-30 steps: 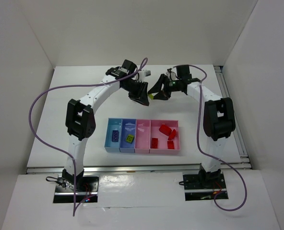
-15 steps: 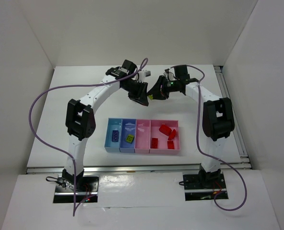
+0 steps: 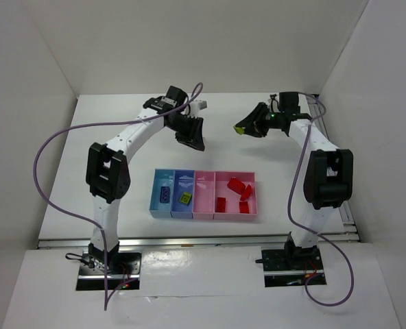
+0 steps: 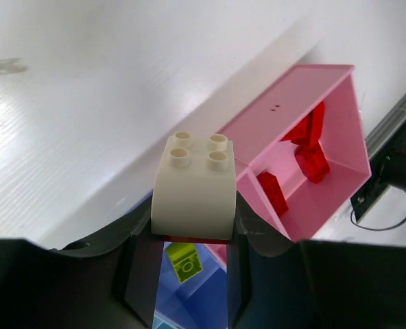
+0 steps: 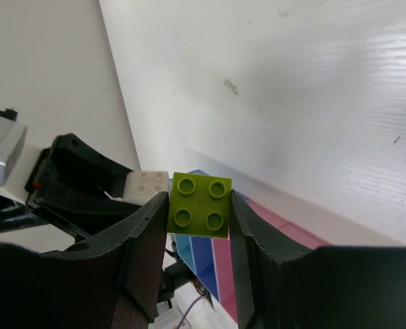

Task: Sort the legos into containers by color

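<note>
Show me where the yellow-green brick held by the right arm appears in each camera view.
Top external: yellow-green brick upper right of centre, held in the right gripper.
Left wrist: not in it; the second yellow-green brick, low at centre, is another one.
Right wrist: the brick at centre, between the jaws.
Shared landmark: the row of trays.

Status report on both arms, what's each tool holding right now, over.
Left tool shut on pale brick. Right tool shut on yellow-green brick. Both up beyond the trays, apart. Nothing seen blocking either.
</note>
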`<state>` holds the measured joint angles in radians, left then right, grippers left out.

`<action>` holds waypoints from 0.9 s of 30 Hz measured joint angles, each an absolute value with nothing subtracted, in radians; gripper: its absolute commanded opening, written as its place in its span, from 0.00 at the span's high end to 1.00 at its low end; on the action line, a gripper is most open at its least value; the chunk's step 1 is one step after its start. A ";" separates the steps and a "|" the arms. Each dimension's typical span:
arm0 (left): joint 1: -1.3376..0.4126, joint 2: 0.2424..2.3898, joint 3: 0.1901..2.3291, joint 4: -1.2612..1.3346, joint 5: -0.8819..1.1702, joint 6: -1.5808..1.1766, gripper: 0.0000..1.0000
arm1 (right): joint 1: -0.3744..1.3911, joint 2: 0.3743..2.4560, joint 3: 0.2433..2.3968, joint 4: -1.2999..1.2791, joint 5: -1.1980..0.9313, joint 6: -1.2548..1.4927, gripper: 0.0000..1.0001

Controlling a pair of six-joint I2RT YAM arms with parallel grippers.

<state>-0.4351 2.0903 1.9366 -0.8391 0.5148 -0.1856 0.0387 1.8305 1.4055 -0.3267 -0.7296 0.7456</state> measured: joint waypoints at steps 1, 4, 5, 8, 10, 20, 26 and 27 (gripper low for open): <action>-0.427 2.085 1.929 -0.837 0.509 -0.186 1.00 | 0.039 1.827 1.401 -0.326 -0.724 0.742 0.91; -0.405 2.073 1.913 -0.838 0.479 -0.198 1.00 | 0.059 1.822 1.387 -0.338 -0.721 0.721 0.91; -0.399 2.072 1.913 -0.837 0.469 -0.212 1.00 | 0.070 1.822 1.387 -0.352 -0.715 0.708 0.91; -0.382 2.074 1.927 -0.847 0.439 -0.244 1.00 | 0.123 1.822 1.396 -0.423 -0.675 0.641 0.91; -0.370 2.077 1.957 -0.860 0.421 -0.274 1.00 | 0.183 1.822 1.409 -0.478 -0.637 0.588 0.91; -0.257 2.077 2.016 -0.874 0.321 -0.455 1.00 | 0.495 1.825 1.468 -0.625 -0.516 0.379 0.89; -0.249 2.076 2.010 -0.876 0.300 -0.477 1.00 | 0.602 1.880 1.596 -0.645 -0.489 0.315 0.84; -0.249 2.076 2.009 -0.876 0.300 -0.478 1.00 | 0.617 1.893 1.614 -0.652 -0.482 0.307 0.83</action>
